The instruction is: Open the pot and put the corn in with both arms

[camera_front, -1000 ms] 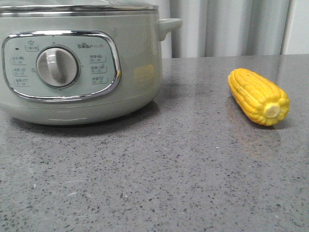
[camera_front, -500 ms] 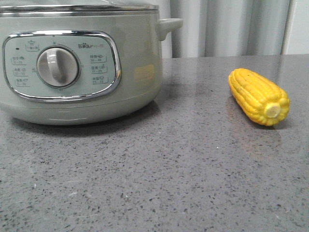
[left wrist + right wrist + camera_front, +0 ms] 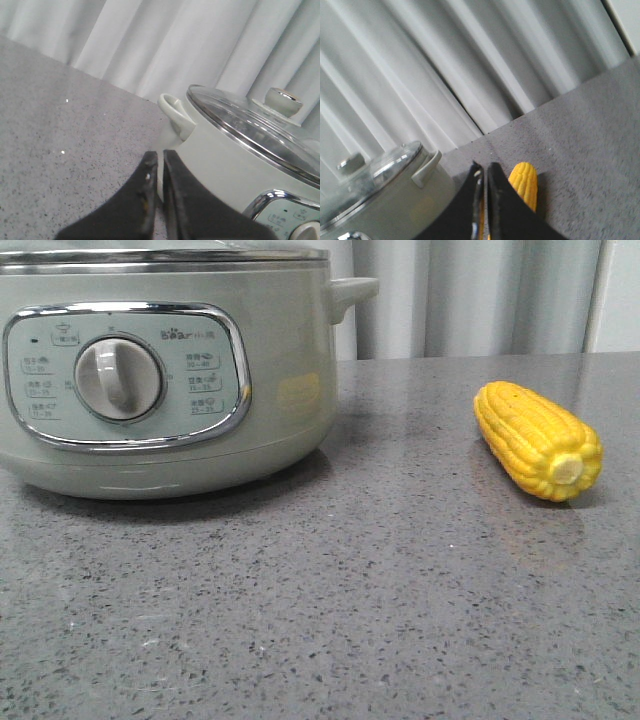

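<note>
The pale sage-green electric pot (image 3: 170, 370) sits on the grey speckled tabletop (image 3: 350, 610), filling the nine-to-eleven o'clock part of the front view. Its chrome-framed control panel (image 3: 125, 375) faces the camera, with a grey dial (image 3: 118, 379) at the centre and a "Bear" logo above and to the right of the dial. A side handle (image 3: 350, 292) sticks out from the pot's upper right edge, just under the steel rim (image 3: 165, 258).

The glass lid (image 3: 250, 120) is on the pot, seated inside the rim, and its pale knob (image 3: 284, 100) stands at the top. The same handle shape shows on the pot's other side in the left wrist view.

The corn (image 3: 538, 440), a bright yellow cob, lies on its side at about three o'clock in the front view, well apart from the pot. Its pale stub end points toward the camera and slightly right, and the rows of kernels run back toward the curtain (image 3: 480, 295).

The left gripper (image 3: 160, 172) hangs near the pot's side, its two dark fingers pressed almost together with only a thin slit between them and nothing in it. The right gripper (image 3: 484, 185) hangs above the tabletop with its fingers likewise nearly touching and pinching nothing; the corn (image 3: 524, 184) shows just beyond its tips, with the pot (image 3: 385, 200) off to one side.
</note>
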